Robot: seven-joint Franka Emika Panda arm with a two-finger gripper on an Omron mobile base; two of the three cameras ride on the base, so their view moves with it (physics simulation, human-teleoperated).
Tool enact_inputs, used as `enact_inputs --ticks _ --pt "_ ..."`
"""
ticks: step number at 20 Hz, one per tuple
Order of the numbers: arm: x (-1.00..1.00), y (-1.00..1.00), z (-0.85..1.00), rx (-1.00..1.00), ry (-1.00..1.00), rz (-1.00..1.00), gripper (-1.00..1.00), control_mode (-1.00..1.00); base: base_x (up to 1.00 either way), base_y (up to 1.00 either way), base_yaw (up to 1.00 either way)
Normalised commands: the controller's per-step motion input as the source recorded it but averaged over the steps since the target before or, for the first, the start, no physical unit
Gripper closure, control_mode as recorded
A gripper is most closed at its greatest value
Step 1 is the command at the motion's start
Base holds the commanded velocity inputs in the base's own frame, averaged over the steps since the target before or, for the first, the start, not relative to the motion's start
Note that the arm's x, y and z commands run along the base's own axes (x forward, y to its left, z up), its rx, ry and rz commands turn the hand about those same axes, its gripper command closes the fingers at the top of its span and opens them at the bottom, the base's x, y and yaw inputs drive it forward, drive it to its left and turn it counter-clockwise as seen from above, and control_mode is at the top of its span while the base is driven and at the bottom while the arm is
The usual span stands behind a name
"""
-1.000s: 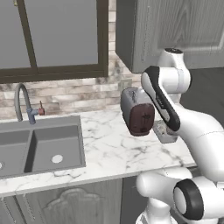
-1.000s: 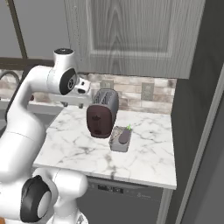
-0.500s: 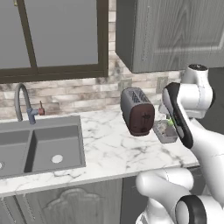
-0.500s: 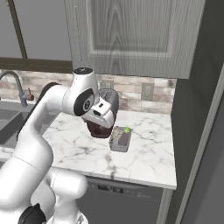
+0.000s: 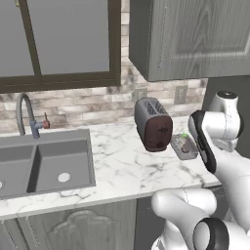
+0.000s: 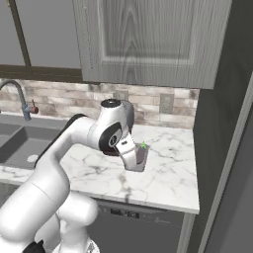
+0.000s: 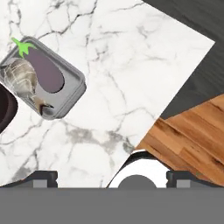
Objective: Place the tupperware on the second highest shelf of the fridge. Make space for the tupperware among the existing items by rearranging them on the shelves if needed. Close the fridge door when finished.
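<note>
The tupperware (image 7: 43, 79) sits flat on the marble worktop (image 7: 131, 74), at its right-hand end, just beside the right side of the dark red-fronted toaster (image 5: 153, 124); whether the two touch cannot be told. It also shows in the left base view (image 5: 184, 146), and in the right base view (image 6: 140, 159) it is partly hidden behind the robot's gripper. Contents visible from the hand view: a dark purple aubergine-like piece with a green stalk, plus pale mixed food; no lid is apparent. The end effector (image 7: 111, 178) hangs above the worktop near its front right corner, apart from the tray, holding nothing; its tips stand wide apart at the bottom of the hand view, so the jaws are spread. Handling judgement: the tray looks thin-walled, light and moderately stiff, with a smooth rounded rim likely to be slippery; the load is loose, so tilting risks spillage. Recommended hold: across the short width, pinching one long wall or spanning both long sides near mid-length, keeping the tray level. The side nearest the toaster offers little finger clearance, so the end facing away from it or the open long side is the safer approach. The fridge (image 6: 232, 148) appears as the dark panel at far right, closed, so the door must be dealt with.
</note>
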Motion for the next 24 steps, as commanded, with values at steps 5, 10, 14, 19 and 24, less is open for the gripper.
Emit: enact_inputs --ticks 5,10,14,19,24 --pt "0.28 -0.27 -0.10 0.15 0.01 -0.34 -1.00 -1.00 0.00 0.00 0.00" --pt "0.26 -0.22 -0.20 0.11 0.05 -0.15 -1.00 -1.00 0.00 0.00 0.00" --pt "0.04 0.00 -0.32 0.01 0.04 0.00 -1.00 -1.00 0.00 0.00 0.00" --pt "0.12 0.00 -0.38 0.00 0.03 0.03 -1.00 -1.00 0.00 0.00 0.00" --pt "0.25 0.00 -0.44 0.00 0.02 0.01 -1.00 -1.00 0.00 0.00 0.00"
